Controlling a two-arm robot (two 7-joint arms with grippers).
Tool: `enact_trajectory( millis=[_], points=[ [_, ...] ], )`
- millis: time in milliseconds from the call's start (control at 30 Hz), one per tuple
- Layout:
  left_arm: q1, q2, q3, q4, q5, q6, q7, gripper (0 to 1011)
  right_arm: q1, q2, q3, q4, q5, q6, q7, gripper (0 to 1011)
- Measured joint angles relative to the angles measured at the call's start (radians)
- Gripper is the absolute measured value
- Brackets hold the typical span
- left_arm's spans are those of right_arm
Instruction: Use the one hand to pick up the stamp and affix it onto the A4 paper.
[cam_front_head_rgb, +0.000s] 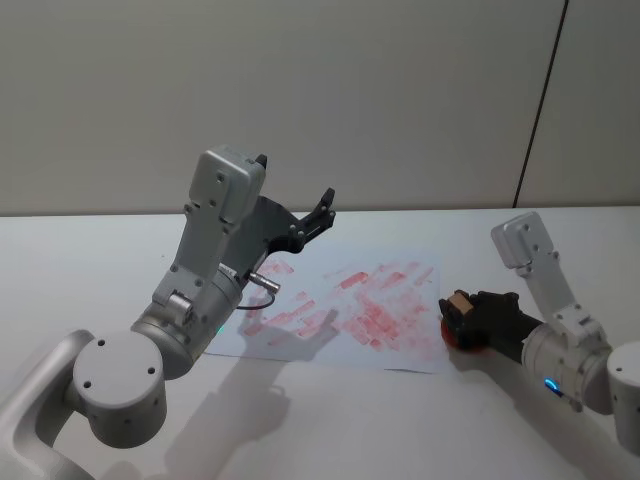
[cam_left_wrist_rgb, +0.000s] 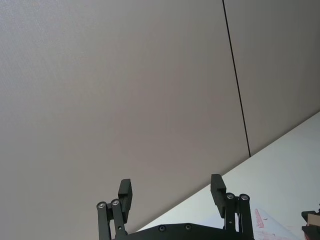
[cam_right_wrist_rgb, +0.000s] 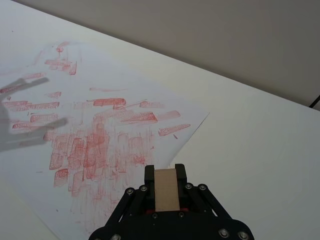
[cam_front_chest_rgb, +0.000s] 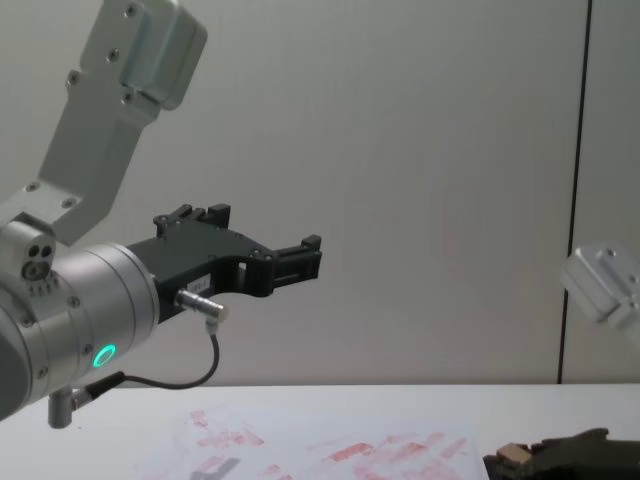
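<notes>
Head view: right gripper (cam_front_head_rgb: 472, 318) low on the table (cam_front_head_rgb: 100, 270), just off the right edge of the A4 paper (cam_front_head_rgb: 350, 300). Stamp (cam_front_head_rgb: 458, 302) sits between its jaws, which are closed against the block's sides. A red patch (cam_front_head_rgb: 452, 340) shows beneath the gripper; what it is cannot be told. Left gripper (cam_front_head_rgb: 295, 176) is raised well above the sheet's left part, jaws spread wide, nothing in them.

Left wrist view: left gripper (cam_left_wrist_rgb: 171, 190) faces the wall, its two fingers (cam_left_wrist_rgb: 125, 192) far apart with bare gap between. A corner of the paper (cam_left_wrist_rgb: 265, 222) shows at the lower edge.

Right wrist view: stamp (cam_right_wrist_rgb: 166, 195) stands squarely between the right gripper's (cam_right_wrist_rgb: 165, 172) jaws, one plain wooden face to the camera, pinched on both sides. Paper (cam_right_wrist_rgb: 100, 125) lies just ahead and to one side, its corner near the fingertips; whether the block overhangs the sheet cannot be told.

Chest view: left gripper (cam_front_chest_rgb: 300, 255) held high, pointing across the scene. Right gripper (cam_front_chest_rgb: 560, 455) lies low at the table surface, stamp (cam_front_chest_rgb: 515, 453) at its tip, beside the paper (cam_front_chest_rgb: 330, 450).

Count: one stamp, one sheet with many red imprints, two grippers.
</notes>
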Motion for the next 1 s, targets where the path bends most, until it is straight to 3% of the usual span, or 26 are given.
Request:
enact_trajectory(
  millis=[367,667,1000],
  points=[
    [0.0,0.0,0.0,0.0,0.0,0.0,0.0,1002,0.015,-0.01,-0.001,-0.013,0.006,-0.05,0.003,218],
    [0.0,0.0,0.0,0.0,0.0,0.0,0.0,1001,0.067,-0.059,-0.027,-0.003,0.025,-0.095,0.055,219],
    [0.0,0.0,0.0,0.0,0.0,0.0,0.0,1001,0.127,-0.115,-0.065,0.072,0.008,-0.085,0.111,219]
  ],
)
